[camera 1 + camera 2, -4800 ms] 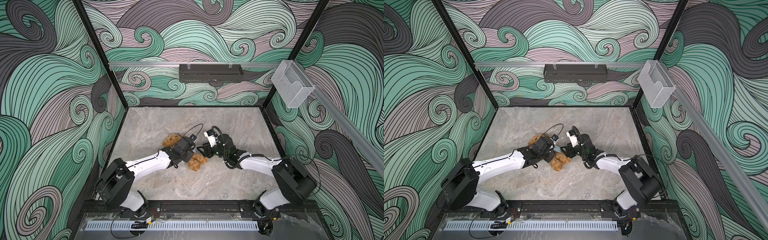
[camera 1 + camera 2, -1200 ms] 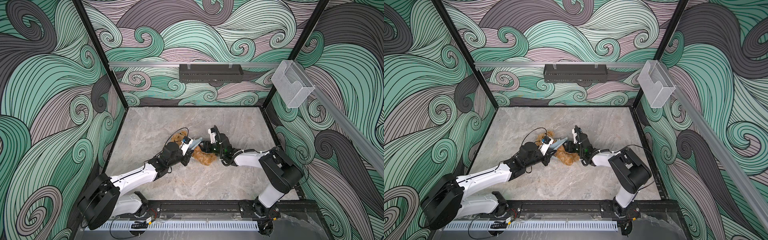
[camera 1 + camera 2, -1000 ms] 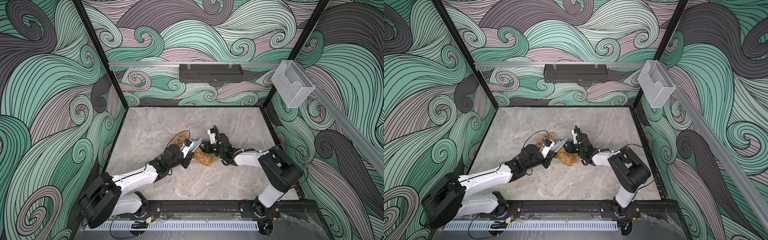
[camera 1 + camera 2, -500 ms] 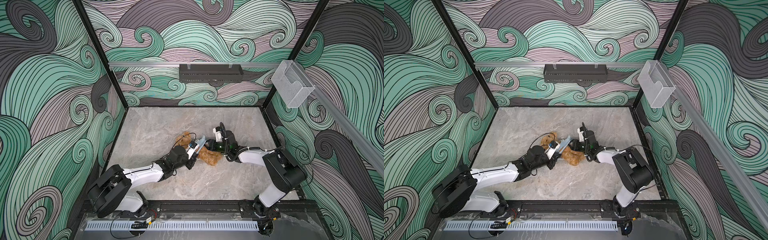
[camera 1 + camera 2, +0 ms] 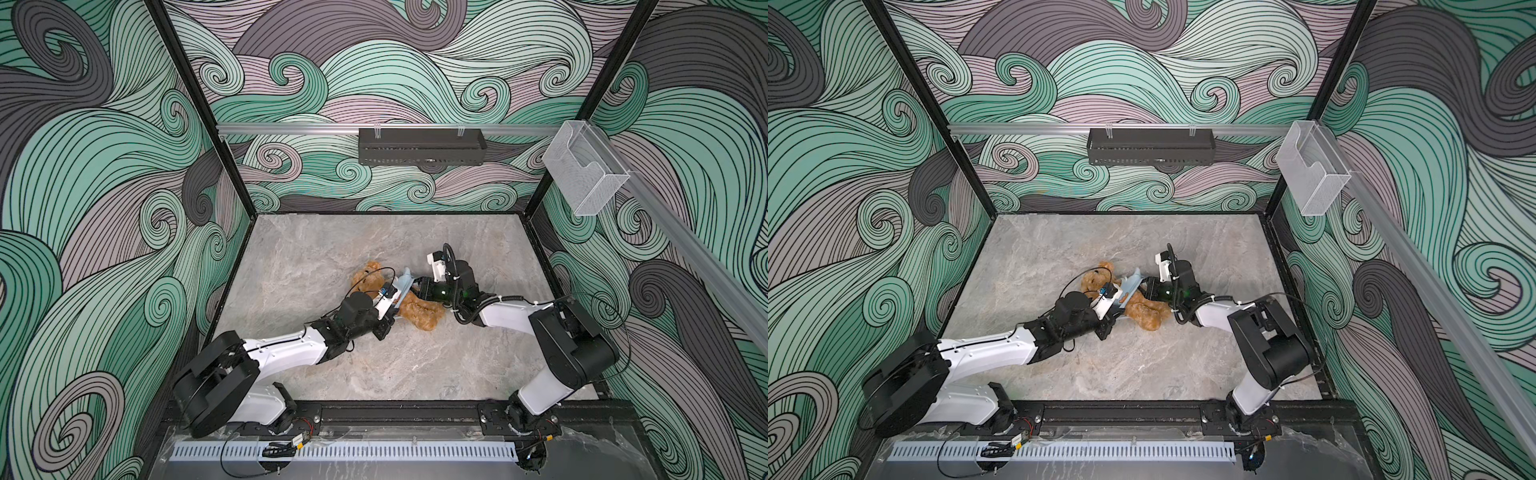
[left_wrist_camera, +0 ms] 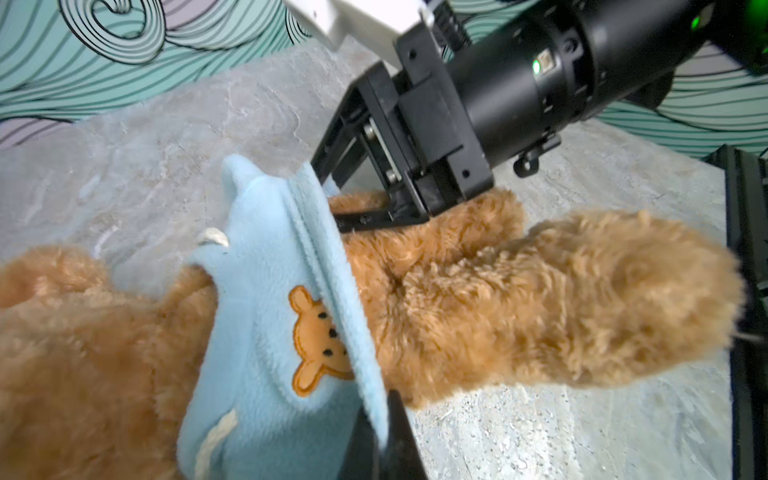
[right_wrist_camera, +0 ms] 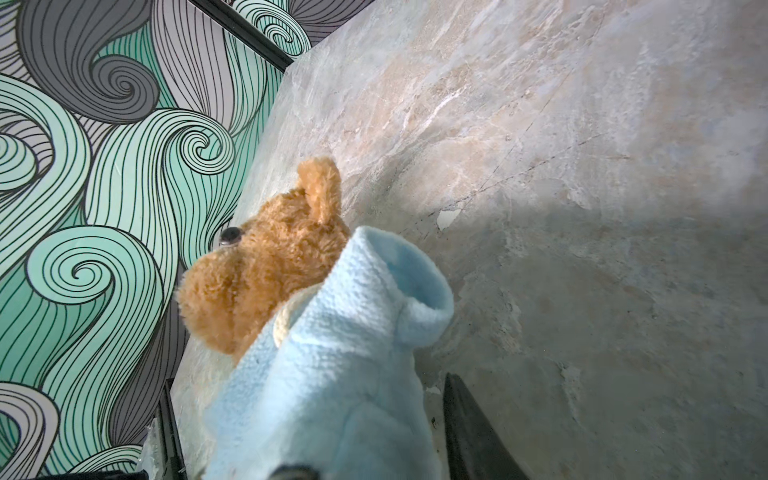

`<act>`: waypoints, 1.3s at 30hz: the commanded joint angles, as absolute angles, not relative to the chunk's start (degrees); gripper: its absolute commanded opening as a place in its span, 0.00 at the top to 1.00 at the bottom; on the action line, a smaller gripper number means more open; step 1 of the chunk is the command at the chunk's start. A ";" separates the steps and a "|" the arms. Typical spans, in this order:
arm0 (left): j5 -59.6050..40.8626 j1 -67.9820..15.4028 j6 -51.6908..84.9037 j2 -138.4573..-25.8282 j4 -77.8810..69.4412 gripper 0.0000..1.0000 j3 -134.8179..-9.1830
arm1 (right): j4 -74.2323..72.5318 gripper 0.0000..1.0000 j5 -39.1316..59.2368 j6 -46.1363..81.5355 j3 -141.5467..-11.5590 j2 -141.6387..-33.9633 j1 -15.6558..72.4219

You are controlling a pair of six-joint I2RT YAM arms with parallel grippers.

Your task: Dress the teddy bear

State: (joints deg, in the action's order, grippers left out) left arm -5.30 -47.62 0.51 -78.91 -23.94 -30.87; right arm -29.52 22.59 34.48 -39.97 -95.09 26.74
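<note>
Teddy bear is lying farther right than before; my left end effector is pinching the blue shirt; my right end effector's hold is unclear.

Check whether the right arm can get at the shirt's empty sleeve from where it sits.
Probably yes: the sleeve stands free just ahead of the right tool, beside the teddy bear's head, with nothing between them.

teddy bear dragged rightward, blue shirt now across its chest

The teddy bear lies on the grey marbled tabletop.
</note>
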 commanded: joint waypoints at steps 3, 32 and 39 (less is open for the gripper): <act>-12.48 -50.40 -0.33 -83.49 -15.90 0.94 -32.97 | -50.91 0.70 19.68 32.01 -40.56 -99.64 19.78; -18.20 -35.39 -12.75 -63.61 11.72 0.13 -51.79 | -30.82 0.93 41.66 -15.05 -36.02 -75.88 27.81; -26.19 -35.34 -24.96 -70.72 28.50 0.05 -61.87 | -30.25 0.92 39.99 -17.16 -33.57 -70.48 32.18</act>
State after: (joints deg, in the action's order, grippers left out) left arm -20.25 -35.42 -17.41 -69.30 18.63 -58.85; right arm -28.64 39.48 -13.56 -34.41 -72.69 31.20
